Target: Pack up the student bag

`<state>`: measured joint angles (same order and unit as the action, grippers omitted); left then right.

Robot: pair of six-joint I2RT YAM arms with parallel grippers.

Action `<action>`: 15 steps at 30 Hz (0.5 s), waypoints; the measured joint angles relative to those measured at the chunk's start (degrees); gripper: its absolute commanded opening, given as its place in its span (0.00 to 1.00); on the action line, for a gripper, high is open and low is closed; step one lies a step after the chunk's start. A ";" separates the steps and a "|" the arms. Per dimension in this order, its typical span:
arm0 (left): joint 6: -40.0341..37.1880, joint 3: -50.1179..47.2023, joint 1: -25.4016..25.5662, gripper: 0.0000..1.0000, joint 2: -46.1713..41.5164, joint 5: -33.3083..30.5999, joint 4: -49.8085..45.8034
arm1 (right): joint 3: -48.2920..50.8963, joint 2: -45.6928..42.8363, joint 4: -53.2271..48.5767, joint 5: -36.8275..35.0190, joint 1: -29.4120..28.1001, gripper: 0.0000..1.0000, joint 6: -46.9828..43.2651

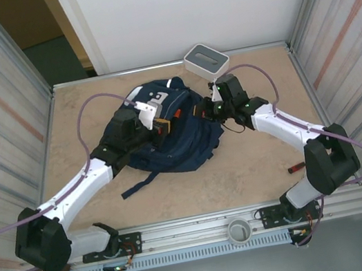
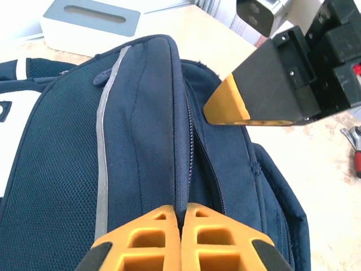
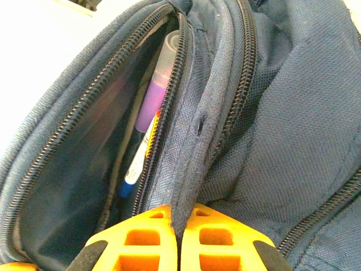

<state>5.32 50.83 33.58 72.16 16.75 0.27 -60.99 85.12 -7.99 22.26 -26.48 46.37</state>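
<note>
Found the backpack [image 1: 176,147] at centre frame on the bench [image 1: 197,189] — left pincer [image 2: 181,212] clenched on a fold of its fabric, right pincer [image 3: 179,217] clenched on the seam beside an unzipped pocket.

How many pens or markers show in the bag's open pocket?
2: a purple marker against the zipper; a white, blue-tipped pen just below it. More may lie hidden deeper.

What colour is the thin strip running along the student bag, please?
The strip is silvery grey, clearest in the left wrist view.
</note>
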 measured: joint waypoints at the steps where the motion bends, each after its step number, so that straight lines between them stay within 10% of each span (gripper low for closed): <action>1: -0.28 0.00 0.33 0.00 0.00 -0.11 0.02 | -0.26 0.02 -0.39 0.83 0.57 0.00 -0.33; 6: -3.91 0.00 3.02 0.07 0.15 -1.40 -0.09 | -0.31 0.90 -3.74 3.58 4.00 0.03 -2.45; 15: -17.62 2.36 6.03 0.64 2.36 -1.07 -7.10 | -2.93 6.05 -9.90 6.82 9.29 0.02 -8.28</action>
<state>-12.29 53.19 39.62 74.52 15.68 -6.83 -63.92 91.18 -17.89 29.08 -17.19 38.09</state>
